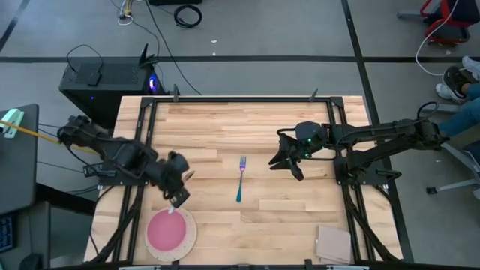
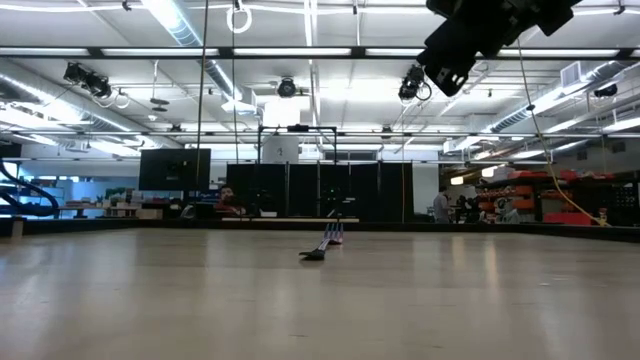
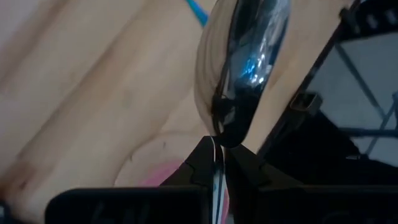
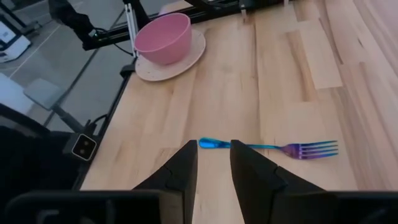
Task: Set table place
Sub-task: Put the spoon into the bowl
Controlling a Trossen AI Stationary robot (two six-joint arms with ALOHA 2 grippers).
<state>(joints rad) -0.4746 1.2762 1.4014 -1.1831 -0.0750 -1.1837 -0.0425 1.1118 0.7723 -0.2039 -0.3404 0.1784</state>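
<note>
My left gripper [image 1: 180, 196] is shut on the silver spoon [image 3: 242, 62], well above the far rim of the pink bowl [image 1: 168, 231]. The bowl stands on the off-white plate [image 1: 187, 244] near the table's front left. The fork [image 1: 241, 178] with the teal handle lies flat at the table's middle, tines toward the far edge. My right gripper [image 1: 289, 163] hovers to the fork's right, open and empty. In the right wrist view the fork [image 4: 267, 147] lies just beyond my right gripper [image 4: 213, 163], and the bowl [image 4: 163, 37] stands farther off. My left gripper pinches the spoon's handle just behind its bowl [image 3: 217, 144] between its two fingers [image 3: 198, 163]. The spoon's bowl sticks out past the fingertips, clear of the table. The rest of the handle shows between the fingers.
A tan square pad [image 1: 334, 244] lies at the table's front right corner. Black rails [image 1: 147, 120] run along the table's sides. Bare wood [image 1: 240, 124] spreads across the far half. People show in the room beyond, in the low view [image 2: 228, 200].
</note>
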